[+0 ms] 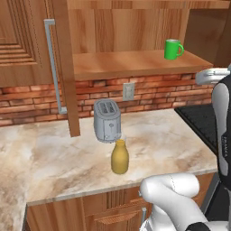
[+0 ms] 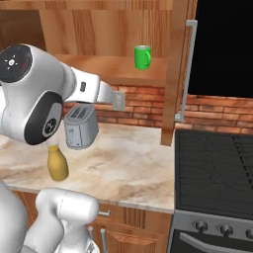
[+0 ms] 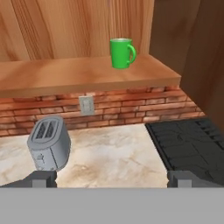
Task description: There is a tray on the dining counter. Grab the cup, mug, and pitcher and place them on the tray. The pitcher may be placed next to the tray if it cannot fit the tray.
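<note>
A bright-green mug (image 1: 173, 49) (image 2: 142, 57) (image 3: 121, 53) with a loop handle stands upright on a wooden shelf (image 3: 87, 74) above the brick backsplash. Lower down, a mustard-yellow pitcher (image 1: 120, 157) (image 2: 58, 163) stands on the marbled kitchen counter (image 1: 54, 158), just in front of the toaster. My gripper (image 3: 113, 180) is open and empty. Its fingertips (image 3: 43, 178) spread wide, well short of the mug and below it. The tray, the cup and the dining counter are out of view.
A grey toaster (image 1: 107, 120) (image 2: 81, 127) (image 3: 49, 143) sits behind the pitcher. A black stove (image 2: 217, 168) (image 3: 188, 140) lies to the right. An open wooden cabinet door with a metal handle (image 1: 54, 67) hangs left of the shelf.
</note>
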